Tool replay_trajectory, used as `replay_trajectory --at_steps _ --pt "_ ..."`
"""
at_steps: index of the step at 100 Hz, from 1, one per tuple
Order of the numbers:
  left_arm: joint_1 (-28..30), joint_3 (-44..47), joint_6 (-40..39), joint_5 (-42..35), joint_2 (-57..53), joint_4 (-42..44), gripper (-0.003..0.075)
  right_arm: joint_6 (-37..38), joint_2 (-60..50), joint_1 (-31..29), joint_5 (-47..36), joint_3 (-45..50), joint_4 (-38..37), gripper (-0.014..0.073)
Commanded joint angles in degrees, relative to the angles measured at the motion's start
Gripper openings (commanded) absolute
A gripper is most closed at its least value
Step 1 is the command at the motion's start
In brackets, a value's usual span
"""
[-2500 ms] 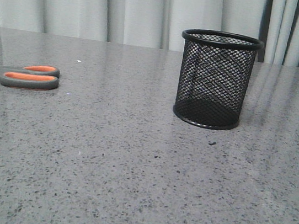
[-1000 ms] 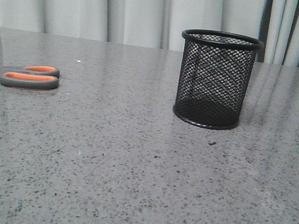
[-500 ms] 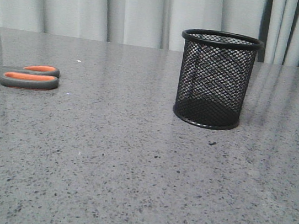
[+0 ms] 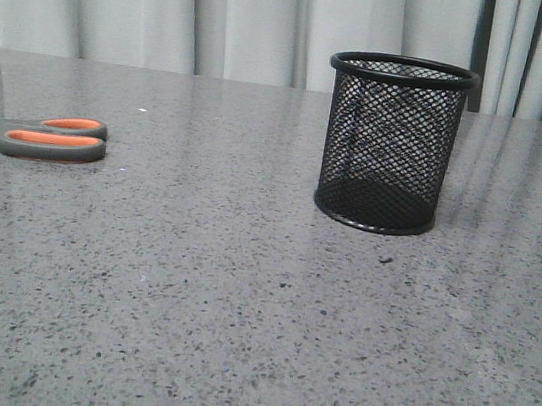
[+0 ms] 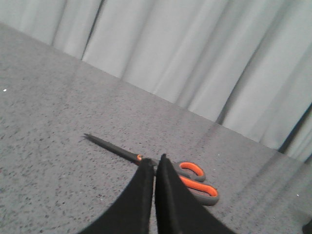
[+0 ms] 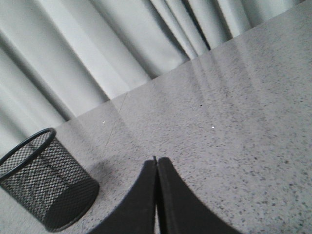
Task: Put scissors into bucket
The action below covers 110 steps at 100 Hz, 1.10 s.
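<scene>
Scissors (image 4: 43, 136) flat, long axis left-right, handles toward bucket (image 4: 392, 144); both grippers pressed together.

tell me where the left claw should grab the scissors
Probably at the pivot where blades meet handles, from straight above. The scissors lie flat and closed on the table, so only a top-down pinch across the narrow neck fits; the left claw must open first.

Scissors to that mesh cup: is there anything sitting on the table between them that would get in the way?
Nothing visible does. The scissors lie flat at the left of the table, the cup stands upright to the right, and only bare grey tabletop lies between them. The left claw, shut, also has just bare tabletop between it and the scissors.
</scene>
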Motion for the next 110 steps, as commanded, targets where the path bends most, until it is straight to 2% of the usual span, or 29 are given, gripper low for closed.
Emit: replay_trajectory --at_steps 1,20,32,47,69,80,85,92,103,110 --pt "-0.27 -6.21 0.39 0.55 2.83 2.87 -0.0021 -0.39 4.37 -0.17 0.00 -6.27 -1.64 -0.0057" --pt "-0.27 -20.30 3.69 11.97 13.73 11.10 -0.0021 -0.39 17.23 0.14 9.73 -19.16 -6.70 -0.0057" --pt "-0.27 -28.70 9.09 21.11 22.37 11.66 -0.0020 -0.39 25.03 2.05 16.85 -28.51 -9.17 -0.0057" --pt "-0.27 -36.32 10.45 31.89 31.03 11.77 -0.0020 -0.39 33.04 4.35 26.16 -36.97 -11.47 -0.0057" --pt "-0.27 -40.89 10.45 35.73 37.47 11.77 -0.0020 -1.86 37.56 4.55 28.16 -40.66 -11.63 -0.0055" --pt "-0.27 -41.78 11.10 36.09 38.36 11.42 -0.0011 -3.23 37.95 4.55 28.97 -41.08 -11.44 0.0003" --pt "-0.27 -42.05 13.07 36.09 38.36 10.37 0.0023 -3.22 37.95 4.55 29.26 -41.18 -11.44 0.0062" --pt "-0.27 -42.55 14.19 35.77 38.36 9.18 0.0109 -3.22 37.95 4.55 30.01 -41.37 -11.44 0.0185" --pt "-0.27 -42.64 14.19 35.13 38.36 8.61 0.0314 -3.22 37.95 4.55 30.44 -41.76 -11.44 0.0405" --pt "-0.27 -42.64 14.19 35.13 38.36 7.84 0.0393 -3.22 37.95 4.55 30.96 -41.96 -11.44 0.0433"
